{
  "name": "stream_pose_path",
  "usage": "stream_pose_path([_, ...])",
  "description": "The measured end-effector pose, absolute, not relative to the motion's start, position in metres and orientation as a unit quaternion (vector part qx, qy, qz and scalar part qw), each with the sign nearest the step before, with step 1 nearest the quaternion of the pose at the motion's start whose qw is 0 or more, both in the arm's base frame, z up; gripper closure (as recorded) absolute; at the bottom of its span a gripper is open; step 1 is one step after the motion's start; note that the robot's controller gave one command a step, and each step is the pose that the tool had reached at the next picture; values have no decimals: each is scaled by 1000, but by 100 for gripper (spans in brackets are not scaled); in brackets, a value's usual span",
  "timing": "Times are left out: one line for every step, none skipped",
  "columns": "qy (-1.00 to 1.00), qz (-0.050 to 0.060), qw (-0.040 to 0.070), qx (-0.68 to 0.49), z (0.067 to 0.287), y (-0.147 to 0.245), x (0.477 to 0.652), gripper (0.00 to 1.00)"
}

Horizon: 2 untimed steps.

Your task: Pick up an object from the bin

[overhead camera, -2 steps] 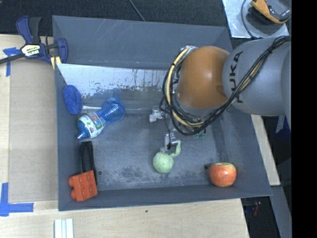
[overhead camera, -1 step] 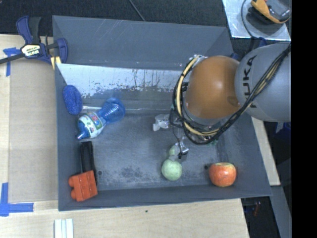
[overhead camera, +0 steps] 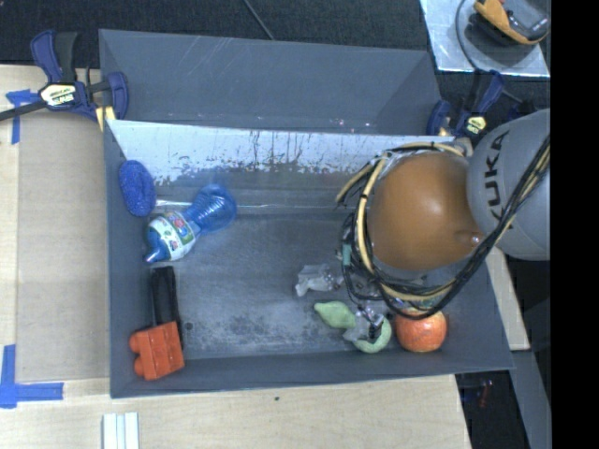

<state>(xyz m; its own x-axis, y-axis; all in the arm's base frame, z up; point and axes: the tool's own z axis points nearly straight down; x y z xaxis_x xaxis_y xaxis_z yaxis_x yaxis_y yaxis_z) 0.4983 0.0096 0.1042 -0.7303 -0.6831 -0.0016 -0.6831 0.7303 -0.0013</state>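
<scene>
Beneath the gripper point(overhead camera: 372, 322) (front right): green toy point(overhead camera: 333, 313)

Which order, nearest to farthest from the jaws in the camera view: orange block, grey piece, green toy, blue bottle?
1. green toy, lower right of the bin, right under the arm's tip.
2. grey piece, mid-bin, a little up and left of the toy.
3. blue bottle, upper left, and orange block, lower left corner: both far off, too close to call.
</scene>
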Motion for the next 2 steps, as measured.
stream_pose_path([953,-2,11,-303,71,3,488,0])
stream_pose_path([830,-4,9,-558,71,-34,488,100])
